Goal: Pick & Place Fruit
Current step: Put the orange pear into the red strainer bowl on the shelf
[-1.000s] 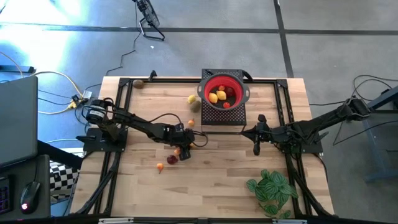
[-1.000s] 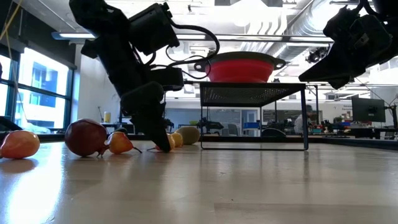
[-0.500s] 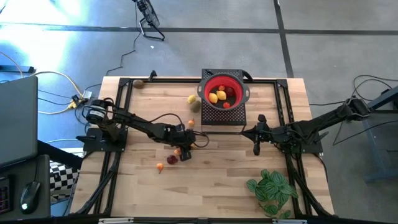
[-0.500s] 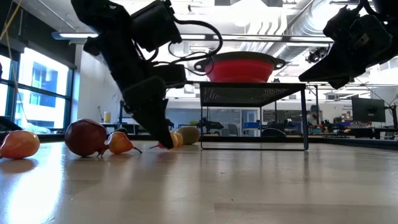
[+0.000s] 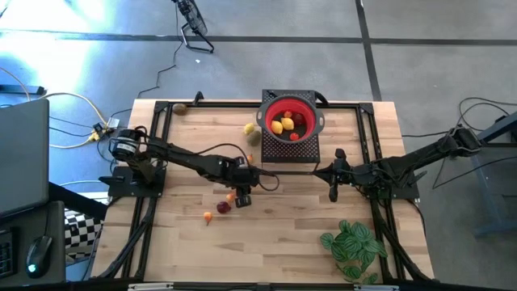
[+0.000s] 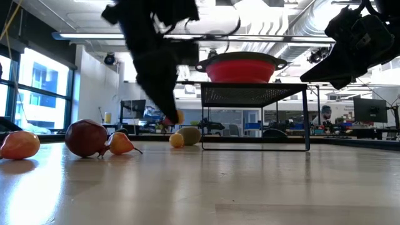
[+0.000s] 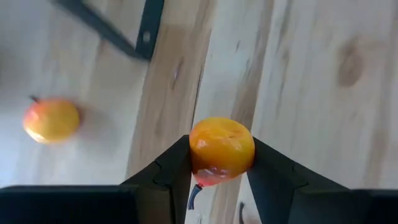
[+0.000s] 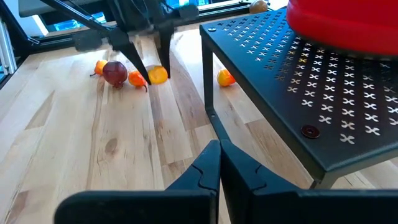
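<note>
My left gripper (image 5: 242, 196) hangs over the middle of the table, shut on a small orange fruit (image 7: 222, 149), which shows above the tabletop in the low view (image 6: 177, 117). A dark red fruit (image 5: 223, 208) and two orange ones (image 5: 208, 217) (image 5: 231, 196) lie on the wood just to its near left. A yellow fruit (image 5: 250, 128) lies left of the red bowl (image 5: 291, 119), which holds several fruits and stands on a black mesh stand (image 5: 289, 149). My right gripper (image 5: 334, 190) waits shut, right of the stand. My left gripper pinches the orange fruit by two opposite sides (image 7: 198, 152) between its two fingers (image 7: 171, 171). The fingers slant down from the table's left side. The fruit is lifted clear of the table (image 6: 177, 117).
A brownish fruit (image 5: 181, 108) sits at the far left corner. A green leafy plant (image 5: 353, 246) lies at the near right. Black frame rails (image 5: 153, 153) run along the table's left and right sides. Bare wood lies between the stand and the near edge.
My left gripper has risen from the tabletop with the orange fruit between its fingers, so the fruit now hangs clear of the wood. The other fruits stay where they were.
</note>
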Robot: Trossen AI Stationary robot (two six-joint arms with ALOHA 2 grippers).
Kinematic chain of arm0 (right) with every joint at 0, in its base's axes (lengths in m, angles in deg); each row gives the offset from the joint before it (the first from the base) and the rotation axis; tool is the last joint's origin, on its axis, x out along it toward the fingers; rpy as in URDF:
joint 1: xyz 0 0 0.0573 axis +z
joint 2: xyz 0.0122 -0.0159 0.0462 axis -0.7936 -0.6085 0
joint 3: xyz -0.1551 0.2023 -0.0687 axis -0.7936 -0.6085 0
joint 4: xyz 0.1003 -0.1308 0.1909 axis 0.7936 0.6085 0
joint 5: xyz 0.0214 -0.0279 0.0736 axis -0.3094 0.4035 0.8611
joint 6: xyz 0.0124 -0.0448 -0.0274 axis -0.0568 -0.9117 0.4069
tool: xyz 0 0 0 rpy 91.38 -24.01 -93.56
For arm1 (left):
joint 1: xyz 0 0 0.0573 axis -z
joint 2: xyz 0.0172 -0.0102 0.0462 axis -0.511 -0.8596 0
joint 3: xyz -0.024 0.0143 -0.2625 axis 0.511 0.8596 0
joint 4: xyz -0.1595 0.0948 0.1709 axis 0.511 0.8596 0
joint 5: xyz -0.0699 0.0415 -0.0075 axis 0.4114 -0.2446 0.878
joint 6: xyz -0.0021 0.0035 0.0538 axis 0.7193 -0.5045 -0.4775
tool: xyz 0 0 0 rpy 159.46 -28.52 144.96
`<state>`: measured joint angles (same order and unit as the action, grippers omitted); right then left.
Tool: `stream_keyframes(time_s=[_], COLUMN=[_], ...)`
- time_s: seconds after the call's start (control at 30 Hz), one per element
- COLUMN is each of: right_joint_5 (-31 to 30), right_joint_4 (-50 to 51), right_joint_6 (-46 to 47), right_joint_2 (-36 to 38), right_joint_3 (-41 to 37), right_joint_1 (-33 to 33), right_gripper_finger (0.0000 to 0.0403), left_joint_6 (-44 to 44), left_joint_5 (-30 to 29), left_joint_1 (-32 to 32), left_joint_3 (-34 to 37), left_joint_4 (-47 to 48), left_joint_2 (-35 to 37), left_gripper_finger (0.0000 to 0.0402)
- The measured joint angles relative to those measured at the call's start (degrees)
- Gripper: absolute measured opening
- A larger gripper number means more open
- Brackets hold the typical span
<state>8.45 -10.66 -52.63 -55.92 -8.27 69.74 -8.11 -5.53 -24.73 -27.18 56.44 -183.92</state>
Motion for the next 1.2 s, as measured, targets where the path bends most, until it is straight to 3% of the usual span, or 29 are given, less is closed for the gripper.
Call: stream_keyframes(time_s=[0.27,0.67,0.93,1.2], right_joint_5=[0.0,0.02,0.02,0.02], right_joint_4=[0.0,0.02,0.02,0.04], right_joint_6=[0.0,0.0,0.0,-0.83], right_joint_2=[0.0,0.0,0.02,0.0], right_joint_3=[0.0,0.0,0.0,0.0], right_joint_1=[-0.01,0.01,0.01,-0.01], right_gripper_finger=[0.0002,0.0002,0.0002,0.0002], left_joint_6=[-9.12,-23.78,-27.65,-22.86], left_joint_5=[-3.82,-6.4,-6.47,-6.32], left_joint_1=[0.0,-4.61,-9.14,-14.58], left_joint_3=[-14.76,-33.43,-35.93,-35.99], left_joint_4=[10.38,9.39,-3.47,-7.21], left_joint_2=[0.0,0.04,0.07,-1.64], left_gripper_finger=[0.0129,0.0129,0.0129,0.0129])
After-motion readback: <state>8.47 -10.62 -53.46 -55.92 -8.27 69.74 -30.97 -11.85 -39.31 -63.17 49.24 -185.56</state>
